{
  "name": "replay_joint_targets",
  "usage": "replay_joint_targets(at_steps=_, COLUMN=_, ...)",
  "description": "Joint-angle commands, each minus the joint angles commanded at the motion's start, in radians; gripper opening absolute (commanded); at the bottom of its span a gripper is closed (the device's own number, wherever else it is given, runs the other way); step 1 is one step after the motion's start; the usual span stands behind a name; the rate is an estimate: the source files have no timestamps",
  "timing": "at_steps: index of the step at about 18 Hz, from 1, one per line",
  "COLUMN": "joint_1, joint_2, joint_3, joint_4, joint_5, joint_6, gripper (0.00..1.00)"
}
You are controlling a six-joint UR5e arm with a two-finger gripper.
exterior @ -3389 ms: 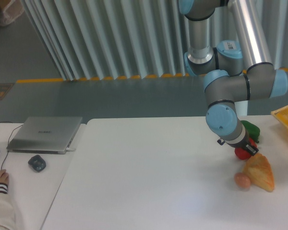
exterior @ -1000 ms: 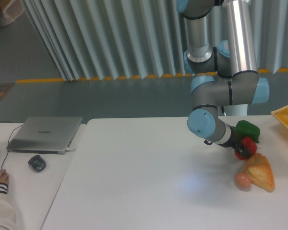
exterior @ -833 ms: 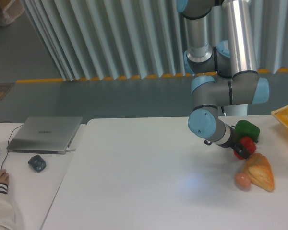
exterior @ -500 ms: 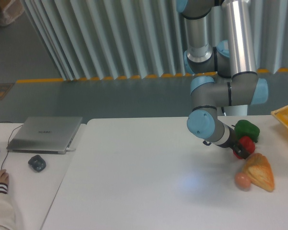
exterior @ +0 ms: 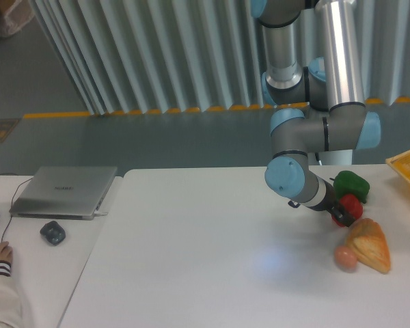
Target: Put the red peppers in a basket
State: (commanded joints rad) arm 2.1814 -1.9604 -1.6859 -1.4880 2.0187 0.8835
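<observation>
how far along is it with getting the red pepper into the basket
Early. Nothing is delivered: the red pepper is not in the basket, whose corner shows at the right edge. In hand: the gripper sits at the pepper, beside the green pepper; whether it has closed on it is unclear. Left: lift, carry right, release.

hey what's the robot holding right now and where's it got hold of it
The gripper appears closed on the red pepper, gripping its left side; the fingers are mostly hidden, so the exact contact cannot be told.
</observation>
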Motion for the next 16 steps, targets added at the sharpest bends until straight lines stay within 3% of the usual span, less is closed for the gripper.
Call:
replay_joint_targets(at_steps=14, joint_1=-0.014, joint_2=0.000, joint_3=-0.008, joint_4=0.008, joint_5=0.000, joint_6=-0.002, gripper=0.92)
replay_joint_targets(at_steps=16, joint_1=-0.014, joint_2=0.000, joint_3=-0.005, joint_4=0.008, joint_5=0.000, joint_6=-0.001, gripper=0.85)
